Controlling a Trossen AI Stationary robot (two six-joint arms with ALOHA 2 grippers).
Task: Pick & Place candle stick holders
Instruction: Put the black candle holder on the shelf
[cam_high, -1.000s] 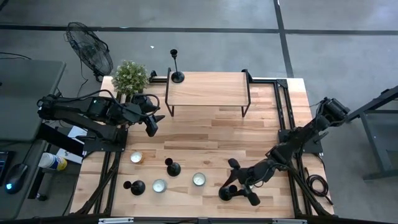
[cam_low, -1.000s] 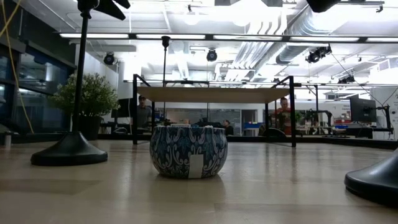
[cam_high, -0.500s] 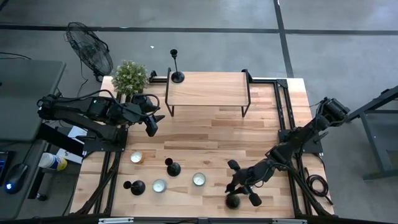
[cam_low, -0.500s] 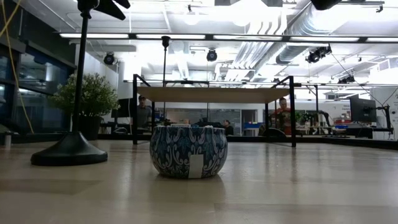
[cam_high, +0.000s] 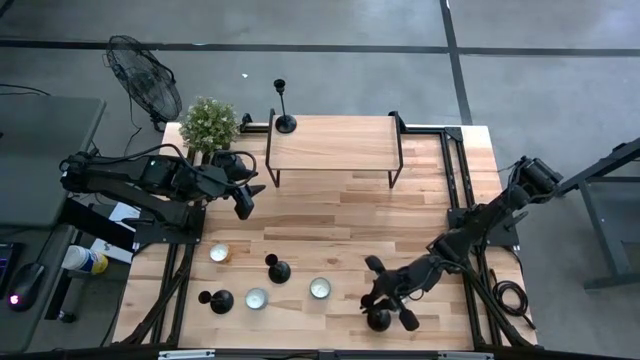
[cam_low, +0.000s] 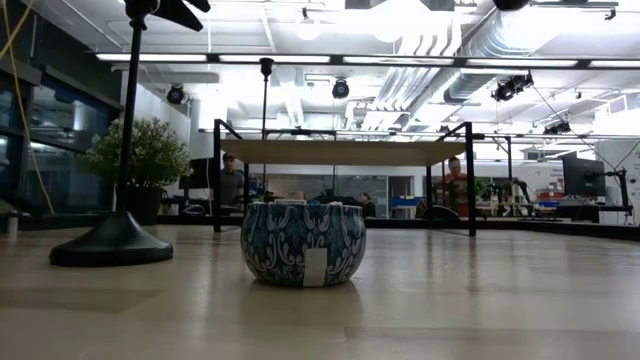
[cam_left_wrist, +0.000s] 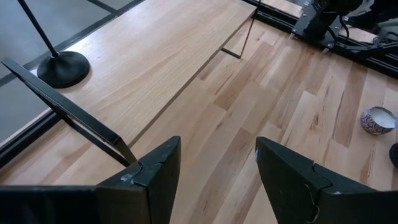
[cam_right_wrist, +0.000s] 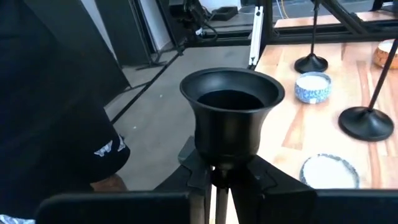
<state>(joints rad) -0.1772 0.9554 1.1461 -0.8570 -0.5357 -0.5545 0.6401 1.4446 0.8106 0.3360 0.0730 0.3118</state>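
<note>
Four black candle stick holders show in the high view. One stands on its base at the far left corner of the wooden shelf. Two stand on the table at the near left. My right gripper is shut on the fourth near the table's near edge; its cup fills the right wrist view. My left gripper is open and empty beside the shelf's left leg; it also shows in the left wrist view. My right gripper pinches the holder's thin stem between its two fingers, just below the cup. The fingers lie across the stem, coming from the table's right side. The cup stands upright above the fingers. The base is hidden in the wrist view, and I cannot tell if it is off the table.
A raised wooden shelf on black legs stands at the far middle. Three low tealight cups sit among the near-left holders; a blue patterned one shows in the low view. A potted plant stands at the far left.
My right gripper has just shut on the holder's stem. The holder's base has moved toward the table's near right and has left the low view, where it stood at the right a second ago.
</note>
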